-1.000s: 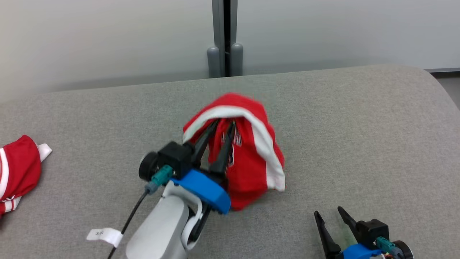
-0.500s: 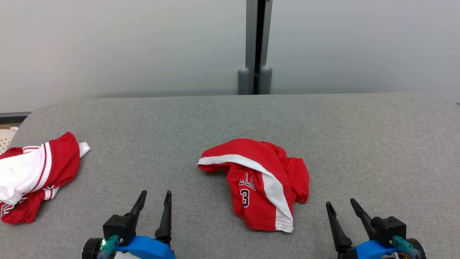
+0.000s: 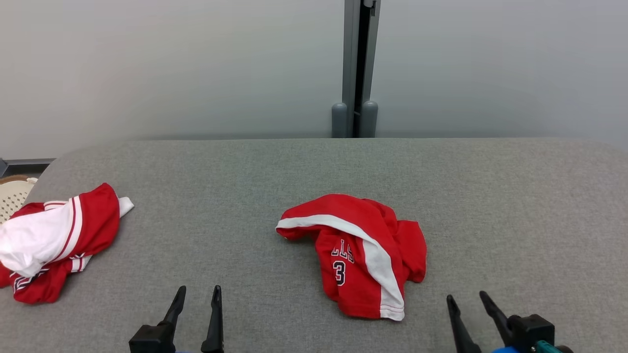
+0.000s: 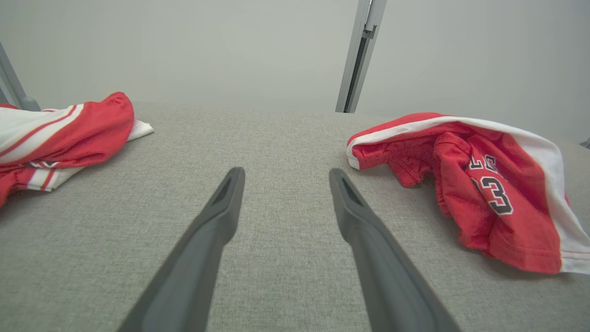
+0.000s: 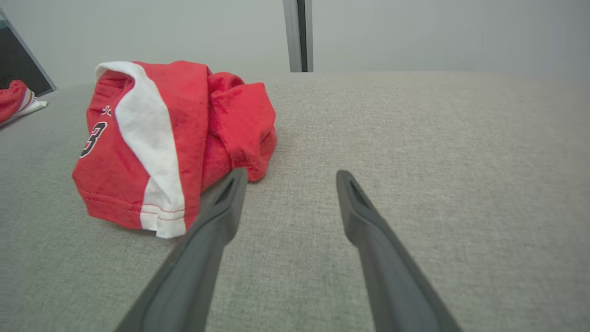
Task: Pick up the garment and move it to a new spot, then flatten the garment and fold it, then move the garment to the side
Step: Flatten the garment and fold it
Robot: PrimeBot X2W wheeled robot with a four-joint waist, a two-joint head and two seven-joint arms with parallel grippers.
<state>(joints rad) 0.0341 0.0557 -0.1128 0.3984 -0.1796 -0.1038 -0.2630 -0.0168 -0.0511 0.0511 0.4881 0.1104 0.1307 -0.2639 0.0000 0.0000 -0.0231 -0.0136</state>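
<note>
Garment: a crumpled red jersey garment with a broad white stripe and a dark number 3 [image 3: 363, 255] lies in a loose heap near the middle of the tabletop, with no gripper touching it.
Surface: a grey woven-fabric tabletop [image 3: 490, 206], rounded at its far corners.
Left gripper [image 3: 199, 290]: low at the near edge in the head view, to the left of the garment and apart from it. Its jaws stand apart with nothing between them, and the fingers point toward the far side.
Right gripper [image 3: 466, 296]: low at the near edge, right of the garment. Its jaws are spread and hold nothing. In the right wrist view one fingertip lines up with the garment's near hem, but they do not touch.
Second cloth: a bunched red and white striped garment [image 3: 54, 240] sits at the tabletop's far left edge, well apart from the first.
Background: a pale wall with a grey vertical post [image 3: 360, 68] behind the tabletop.
</note>
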